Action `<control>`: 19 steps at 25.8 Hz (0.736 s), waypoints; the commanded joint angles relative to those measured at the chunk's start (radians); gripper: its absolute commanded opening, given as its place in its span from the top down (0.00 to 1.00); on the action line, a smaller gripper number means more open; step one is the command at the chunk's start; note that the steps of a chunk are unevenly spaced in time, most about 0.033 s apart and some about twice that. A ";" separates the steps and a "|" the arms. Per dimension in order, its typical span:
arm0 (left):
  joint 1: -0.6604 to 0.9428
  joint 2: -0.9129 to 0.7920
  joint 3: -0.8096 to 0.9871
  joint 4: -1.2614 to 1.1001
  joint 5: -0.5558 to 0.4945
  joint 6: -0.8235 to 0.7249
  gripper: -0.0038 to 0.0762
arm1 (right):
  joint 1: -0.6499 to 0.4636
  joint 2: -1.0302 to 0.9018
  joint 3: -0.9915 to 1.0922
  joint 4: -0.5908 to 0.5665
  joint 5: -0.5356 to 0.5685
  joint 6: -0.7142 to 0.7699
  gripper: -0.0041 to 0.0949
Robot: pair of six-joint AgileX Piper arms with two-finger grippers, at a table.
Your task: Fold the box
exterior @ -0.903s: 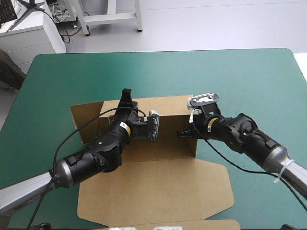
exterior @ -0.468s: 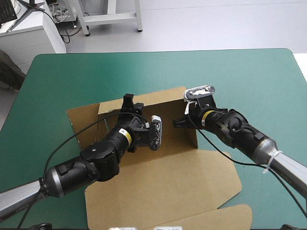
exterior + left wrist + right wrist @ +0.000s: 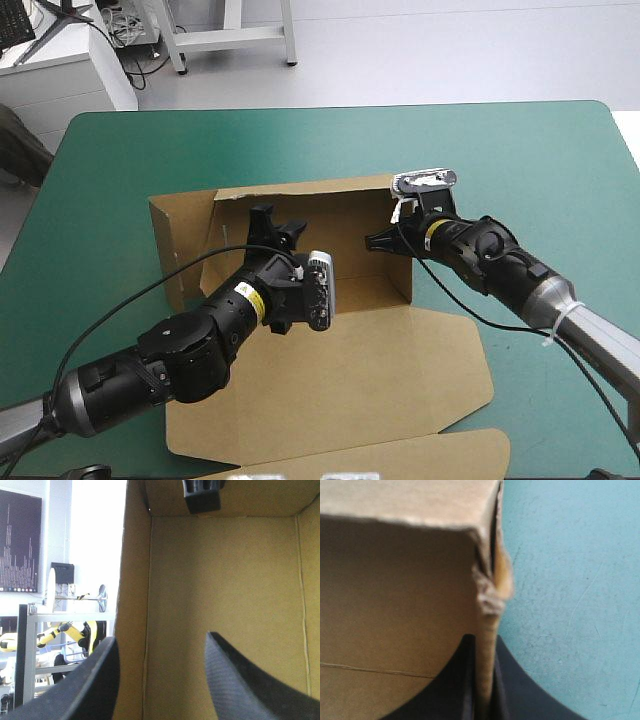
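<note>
Since just before: the box (image 3: pixel 340 370) has swung back so its far wall (image 3: pixel 330 205) runs along the table's far edge again. The left arm has drawn back toward the near side.

Left gripper (image 3: pixel 275 225): inside the tray, fingers wide apart, gripping nothing. In its own view (image 3: pixel 161 637) one finger (image 3: pixel 100 680) lies close along a raised wall and the other (image 3: pixel 240 680) stands over the box floor. Ahead of it the floor runs on to the opposite wall.

Box: mid-table on the teal-green cover (image 3: pixel 500 160). Far wall up, right side wall (image 3: pixel 403 270) up, left flap (image 3: pixel 180 250) splayed outward, lid (image 3: pixel 400 400) flat toward the near edge.

Right gripper (image 3: pixel 378 243): at the upper edge of the right side wall, near the far corner. In its own view (image 3: pixel 482 645) the fingers are all but closed, with the thin edge of board pinched between them. Board edge just ahead of the fingertips is crumpled. Box interior lies to one side of the gripper, teal-green cover to the other.
</note>
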 commanded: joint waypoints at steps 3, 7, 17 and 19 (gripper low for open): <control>0.074 -0.030 -0.047 0.038 -0.005 -0.041 0.49 | -0.013 -0.013 -0.068 -0.017 0.140 -0.005 0.97; 0.204 -0.030 -0.089 0.005 -0.007 -0.097 0.49 | -0.040 -0.013 -0.147 -0.015 0.285 -0.019 0.98; 0.549 -0.032 -0.165 -0.420 -0.040 -0.141 0.49 | -0.292 0.019 -0.353 0.291 0.551 -0.362 0.98; 0.571 -0.032 -0.163 -0.485 -0.048 -0.141 0.49 | -0.346 0.073 -0.388 0.300 0.608 -0.399 0.98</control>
